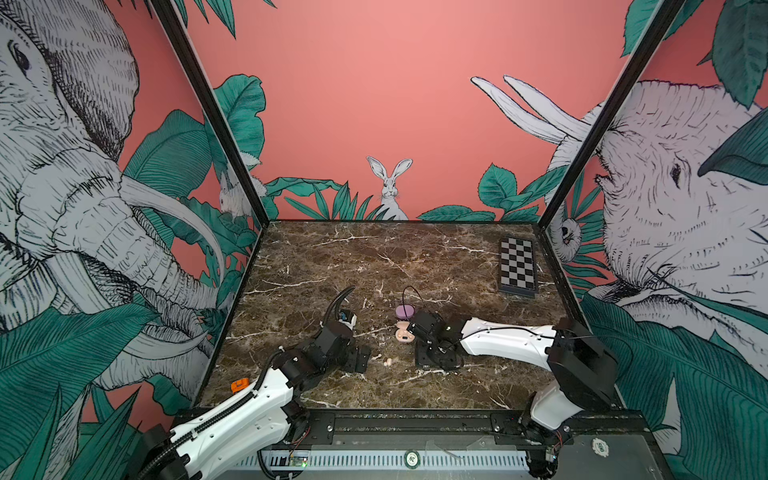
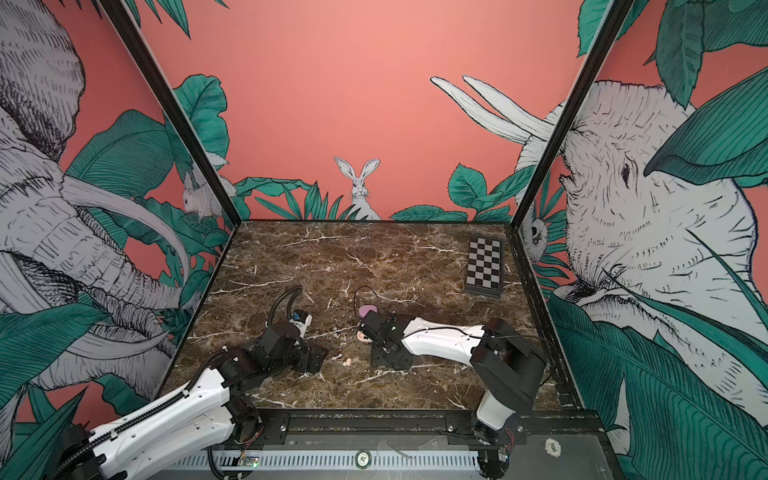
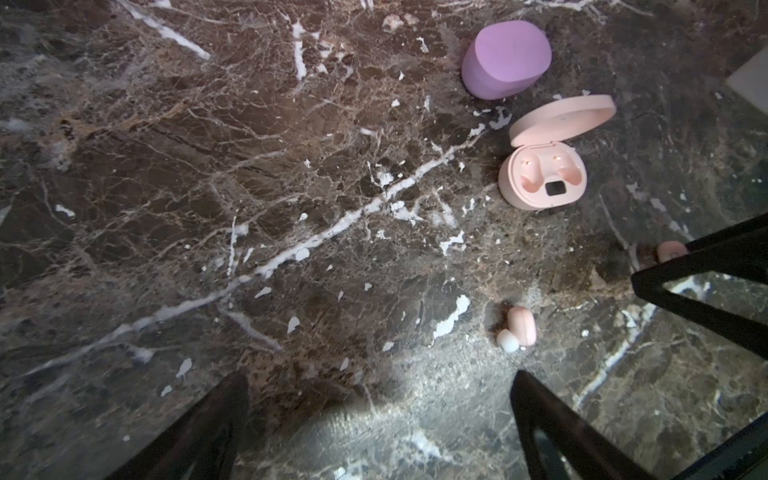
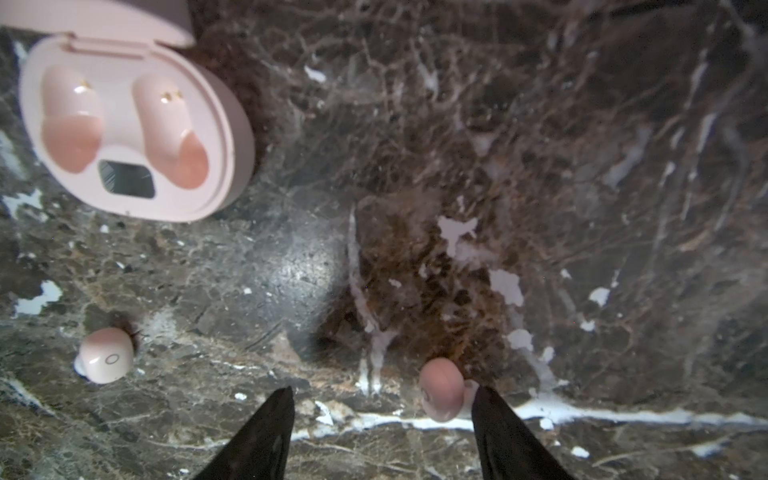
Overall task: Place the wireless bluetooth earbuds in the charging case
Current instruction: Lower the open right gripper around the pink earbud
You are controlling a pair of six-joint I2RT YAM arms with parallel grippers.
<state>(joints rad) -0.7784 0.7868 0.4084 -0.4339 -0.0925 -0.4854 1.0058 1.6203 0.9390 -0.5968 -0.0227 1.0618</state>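
Marble-patterned brown veining covered the bench (image 1: pixel 457 266), which sat inside a booth walled with coral wallpaper of elephants, green leaves and a rabbit. A black-and-white checkerboard (image 1: pixel 518 267) lay near the far right corner, well apart from everything else.

In both top views the peach charging case (image 1: pixel 402 331) stood open near the middle of the bench, with a closed lilac case (image 1: pixel 402 311) just behind it; the right arm hid part of both. One peach earbud (image 1: pixel 388 362) lay on the bare marble between the two arms.

The wrist views gave what the top views could not. The left wrist camera showed the peach case (image 3: pixel 540 174) with its lid up and both wells empty, the lilac case (image 3: pixel 505 60) beside it, and an earbud (image 3: pixel 519 326) near the left gripper (image 3: pixel 374 395) — fingers spread wide, nothing between them. It also caught a second peach earbud (image 3: pixel 670 251) partly behind the right gripper's black finger.

The right wrist camera showed the right gripper (image 4: pixel 384 399) low over the marble, its fingers apart on either side of that second earbud (image 4: pixel 441 392), which lay close against one finger; whether it was touching I cannot tell. The other earbud (image 4: pixel 107 355) lay off to the side, with the open case (image 4: pixel 137 129) beyond.
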